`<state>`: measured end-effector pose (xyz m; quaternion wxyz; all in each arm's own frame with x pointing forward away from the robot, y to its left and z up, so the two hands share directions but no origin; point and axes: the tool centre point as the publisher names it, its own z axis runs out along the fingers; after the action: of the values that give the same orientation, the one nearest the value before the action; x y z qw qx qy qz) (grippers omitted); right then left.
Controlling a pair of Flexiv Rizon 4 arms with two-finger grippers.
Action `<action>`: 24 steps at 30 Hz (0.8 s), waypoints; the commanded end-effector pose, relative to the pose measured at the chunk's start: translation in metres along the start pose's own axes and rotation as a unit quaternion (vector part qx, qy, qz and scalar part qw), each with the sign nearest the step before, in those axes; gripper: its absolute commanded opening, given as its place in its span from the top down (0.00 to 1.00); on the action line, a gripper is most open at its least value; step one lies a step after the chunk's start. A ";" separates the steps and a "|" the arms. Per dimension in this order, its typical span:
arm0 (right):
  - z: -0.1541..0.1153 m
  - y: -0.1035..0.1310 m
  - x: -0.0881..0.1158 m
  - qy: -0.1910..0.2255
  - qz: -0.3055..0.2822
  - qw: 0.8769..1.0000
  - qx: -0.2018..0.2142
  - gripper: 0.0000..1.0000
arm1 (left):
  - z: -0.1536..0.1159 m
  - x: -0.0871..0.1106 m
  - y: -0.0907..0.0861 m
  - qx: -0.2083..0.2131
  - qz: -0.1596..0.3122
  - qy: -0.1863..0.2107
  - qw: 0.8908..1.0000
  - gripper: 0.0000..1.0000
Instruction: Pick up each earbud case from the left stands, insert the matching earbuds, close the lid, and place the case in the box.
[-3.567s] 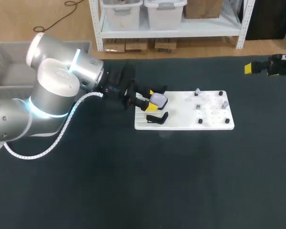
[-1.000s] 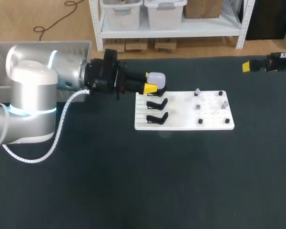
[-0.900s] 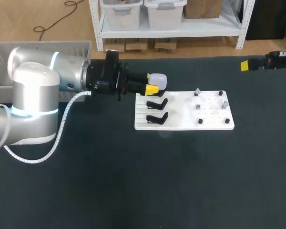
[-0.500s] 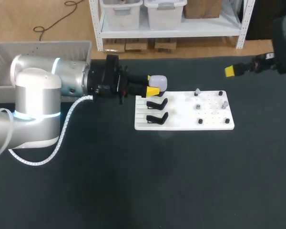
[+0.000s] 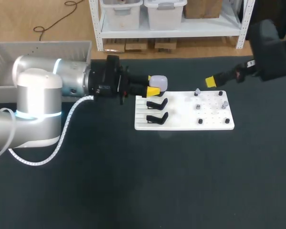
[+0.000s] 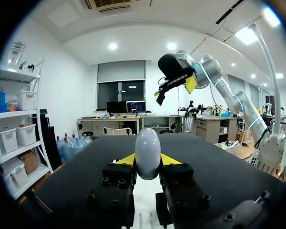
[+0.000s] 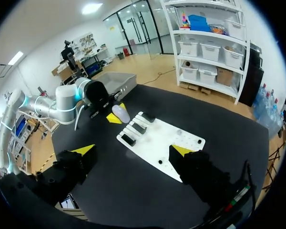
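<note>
We count one earbud case (image 5: 158, 81) and two black stands (image 5: 157, 102) (image 5: 157, 117). We also see one white board (image 5: 181, 114) and one grey box (image 5: 38, 45).

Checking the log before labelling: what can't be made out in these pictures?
Earbuds: head view, too small to tell from the board's pegs.
Box inside: head view, cut off by the edge, partly behind the left arm.
Case underside: left wrist view, hidden between the left hand's fingers.

No writing, label or number can be read anywhere.
</note>
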<state>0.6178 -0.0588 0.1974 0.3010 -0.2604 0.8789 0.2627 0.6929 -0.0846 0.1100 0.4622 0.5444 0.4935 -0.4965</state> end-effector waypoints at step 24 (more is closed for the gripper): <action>0.079 0.049 -0.016 0.075 -0.022 0.996 -0.036 0.00 | 0.001 0.001 0.002 0.002 0.003 -0.003 1.000 1.00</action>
<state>0.6188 0.0219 0.1754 0.2350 -0.3097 0.8812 0.2690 0.6946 -0.0859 0.1093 0.4627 0.5460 0.4901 -0.4975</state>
